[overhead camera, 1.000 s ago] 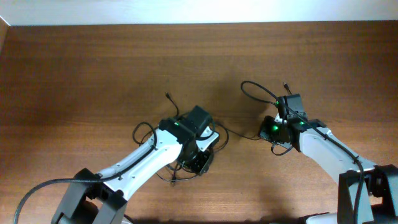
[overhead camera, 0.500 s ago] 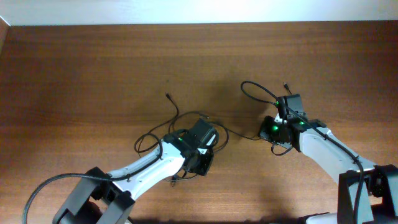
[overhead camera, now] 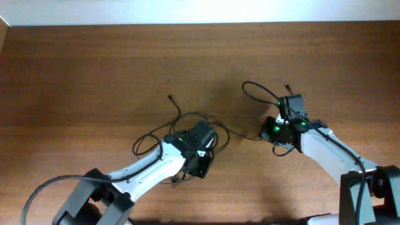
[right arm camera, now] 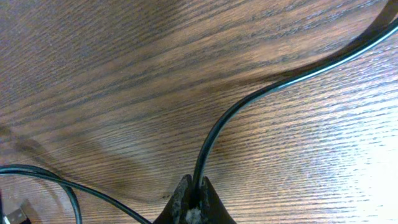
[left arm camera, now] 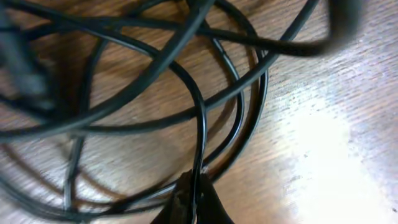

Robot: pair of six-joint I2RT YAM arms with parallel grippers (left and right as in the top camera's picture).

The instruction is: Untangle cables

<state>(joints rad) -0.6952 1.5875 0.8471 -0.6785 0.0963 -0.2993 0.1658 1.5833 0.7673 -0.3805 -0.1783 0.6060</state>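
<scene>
Hands, 2: left hand, right hand, 1 cable each.

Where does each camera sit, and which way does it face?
Overhead: fixed above, facing straight down on the wooden table, the cables, the left arm and the right arm.
Left wrist: on the left arm's wrist, facing down along the left gripper, shut on a strand of the tangle; only fingertips show.
Right wrist: likewise, along the right gripper, shut on a single cable.
Shared: both wrist views show the cables and tabletop close up.
</scene>
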